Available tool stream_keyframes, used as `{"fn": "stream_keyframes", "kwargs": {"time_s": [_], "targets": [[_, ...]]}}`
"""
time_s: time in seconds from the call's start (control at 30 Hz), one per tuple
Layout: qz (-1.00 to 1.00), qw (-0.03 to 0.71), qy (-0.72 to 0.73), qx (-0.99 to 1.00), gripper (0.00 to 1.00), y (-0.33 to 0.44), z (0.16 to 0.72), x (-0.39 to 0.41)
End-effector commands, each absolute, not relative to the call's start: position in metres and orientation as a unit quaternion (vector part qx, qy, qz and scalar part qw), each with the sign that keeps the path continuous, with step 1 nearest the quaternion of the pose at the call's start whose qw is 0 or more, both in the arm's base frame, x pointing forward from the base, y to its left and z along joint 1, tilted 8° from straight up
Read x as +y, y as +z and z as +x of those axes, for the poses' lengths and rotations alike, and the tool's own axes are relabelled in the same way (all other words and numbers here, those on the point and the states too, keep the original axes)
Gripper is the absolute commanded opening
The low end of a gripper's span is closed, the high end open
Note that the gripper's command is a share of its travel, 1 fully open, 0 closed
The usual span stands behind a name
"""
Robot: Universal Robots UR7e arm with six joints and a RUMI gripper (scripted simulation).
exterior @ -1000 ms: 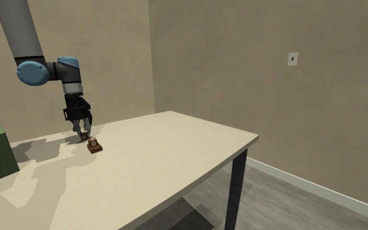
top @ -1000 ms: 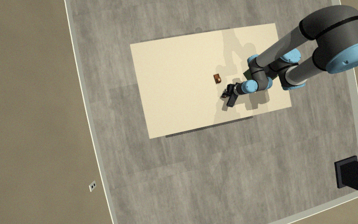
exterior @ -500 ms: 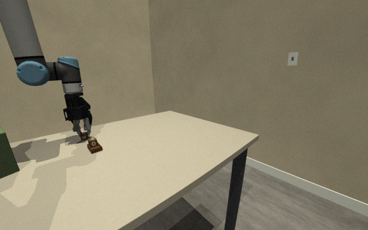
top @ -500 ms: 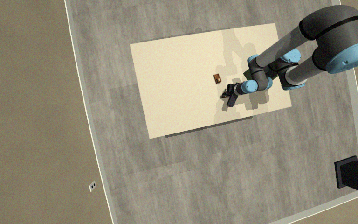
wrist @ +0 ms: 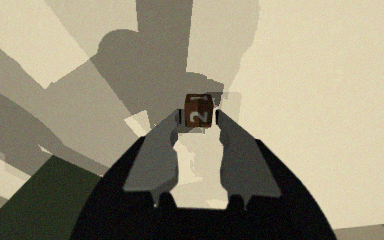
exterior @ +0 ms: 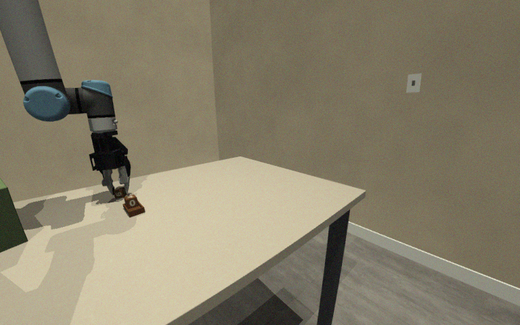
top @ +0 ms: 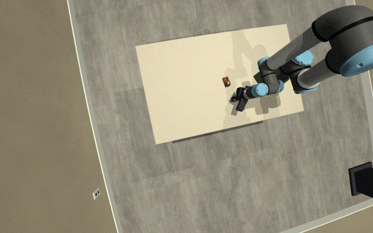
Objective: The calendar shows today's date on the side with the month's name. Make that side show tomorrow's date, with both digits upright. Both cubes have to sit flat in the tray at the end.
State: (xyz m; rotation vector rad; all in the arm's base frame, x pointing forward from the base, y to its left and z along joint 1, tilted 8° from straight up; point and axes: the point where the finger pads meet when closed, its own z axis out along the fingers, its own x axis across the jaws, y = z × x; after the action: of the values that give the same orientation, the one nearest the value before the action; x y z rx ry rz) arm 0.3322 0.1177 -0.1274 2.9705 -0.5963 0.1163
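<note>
The wooden tray (top: 224,79) (exterior: 135,211) stands on the table. One brown cube (top: 228,82) (exterior: 131,202) sits in it, with a 0 facing the exterior camera. The other brown cube (top: 233,100) (exterior: 119,192) (wrist: 199,111) is outside the tray, low at the table top. The wrist view shows a 2 and a 1 on two of its faces. My gripper (top: 232,98) (exterior: 120,193) (wrist: 198,110) points down around this cube. Its fingers stand slightly open, with a narrow gap on each side of the cube. Whether the cube lies fully flat, and the month's name, cannot be made out.
A dark green block (top: 257,77) (exterior: 10,222) (wrist: 50,195) stands on the table (top: 176,90) (exterior: 237,214) near the arm's base side, partly under the arm in the top view. The tray is close beside the gripper. Arm shadows fall across the table around the cube.
</note>
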Motion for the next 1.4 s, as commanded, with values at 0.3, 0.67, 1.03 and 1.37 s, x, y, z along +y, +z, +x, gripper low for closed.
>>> {"fn": "stream_keyframes", "kwargs": {"time_s": [0.3, 0.67, 1.03, 1.37], "targets": [[0.978, 0.055, 0.039, -0.196, 0.28, -0.127, 0.333, 0.118], [0.978, 0.055, 0.039, -0.196, 0.28, -0.120, 0.332, 0.119], [0.978, 0.055, 0.039, -0.196, 0.28, -0.099, 0.331, 0.121], [0.978, 0.055, 0.039, -0.196, 0.28, -0.065, 0.329, 0.125]]}}
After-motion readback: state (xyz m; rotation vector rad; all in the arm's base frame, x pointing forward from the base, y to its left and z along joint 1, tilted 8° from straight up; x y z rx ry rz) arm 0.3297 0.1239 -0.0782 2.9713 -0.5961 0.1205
